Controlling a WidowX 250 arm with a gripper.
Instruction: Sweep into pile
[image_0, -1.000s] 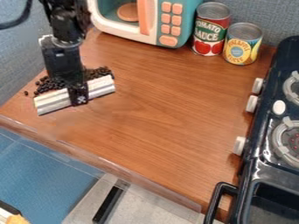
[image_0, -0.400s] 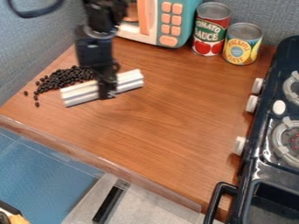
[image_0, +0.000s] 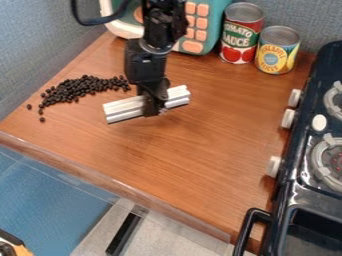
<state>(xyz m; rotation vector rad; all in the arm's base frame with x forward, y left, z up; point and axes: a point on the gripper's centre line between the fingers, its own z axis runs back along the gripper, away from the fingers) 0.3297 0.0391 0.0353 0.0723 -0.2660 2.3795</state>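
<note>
Camera view: black beans (image_0: 80, 88) left, silver bar (image_0: 125, 110) right

And here's the gripper (image_0: 155, 106), pinching the bar around its middle, over the brown counter (image_0: 194, 150). The beans lie to its left and a touch to the far side, strung out from near left to far right. Look at the bar: its long axis slants much the same way! Whether it touches the wood, I can't tell. Strays sit off the heap's left end, one of them (image_0: 42, 119) on the near side; gathering those looks to call for reaching left past them, then pushing inward.
</note>
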